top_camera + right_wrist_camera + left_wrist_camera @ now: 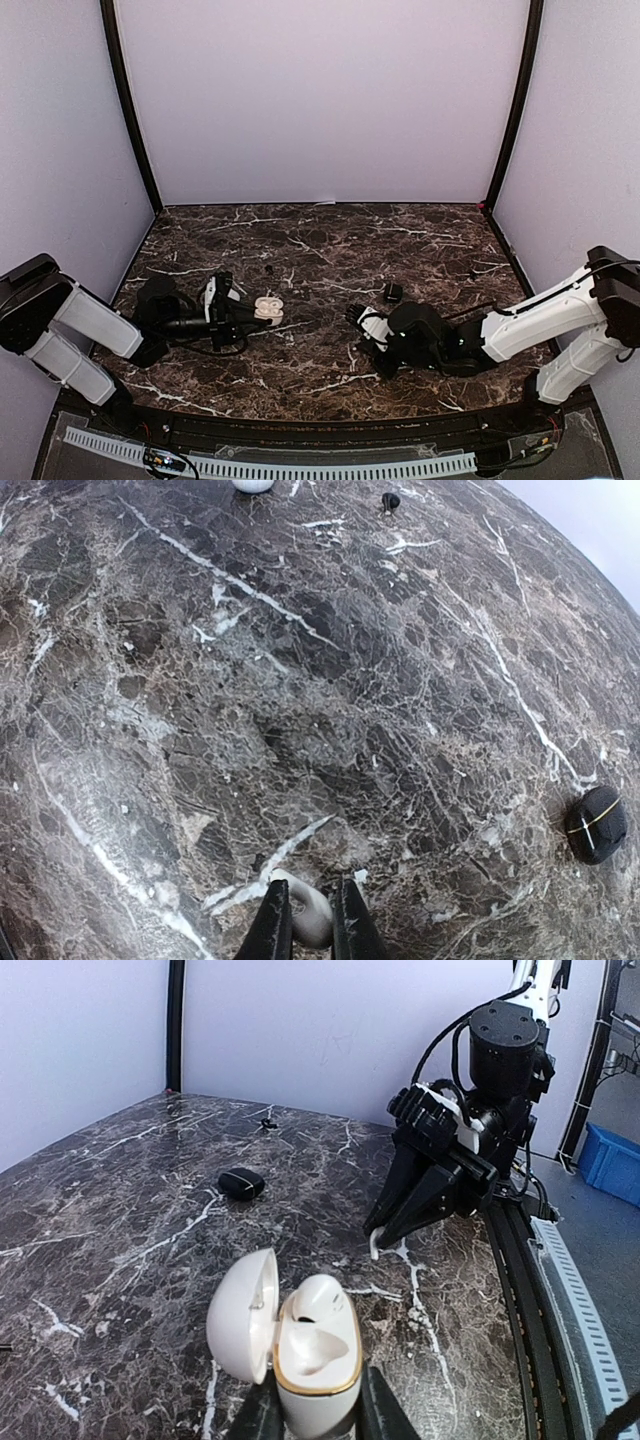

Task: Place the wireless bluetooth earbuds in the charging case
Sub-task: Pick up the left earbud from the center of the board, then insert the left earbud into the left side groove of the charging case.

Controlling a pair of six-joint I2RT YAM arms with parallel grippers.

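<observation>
1. Pinching the base of an open white case (318,1355), the left gripper (320,1412) holds it upright, lid swung out to the back.
2. Farther back on the marble table (330,240), a small black earbud (266,1123) lies alone, well apart from both arms.
3. The right gripper (308,930) has its fingers closed tight on a white earbud (310,908), held low at the tabletop. Whether it touches the surface is unclear.
4. A closed black case (596,825) rests on the table just beyond the right gripper.
</observation>
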